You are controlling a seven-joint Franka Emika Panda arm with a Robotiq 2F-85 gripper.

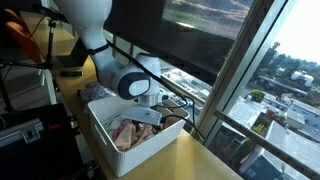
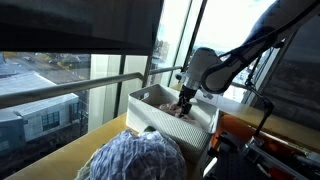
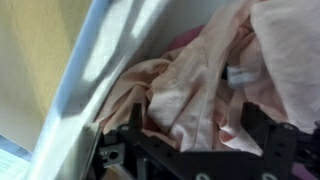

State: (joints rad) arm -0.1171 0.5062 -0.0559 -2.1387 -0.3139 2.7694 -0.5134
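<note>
Window-side counter (image 1: 205, 165), white bin (image 1: 104, 143): pink cloth (image 3: 200, 90) bunched between jaws spread open.

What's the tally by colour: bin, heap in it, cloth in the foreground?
White bin: 1
Peach-pink cloth heap in the bin: 1 (separate pieces cannot be told apart)
Blue-white mottled cloth: 1
Total: 3
</note>
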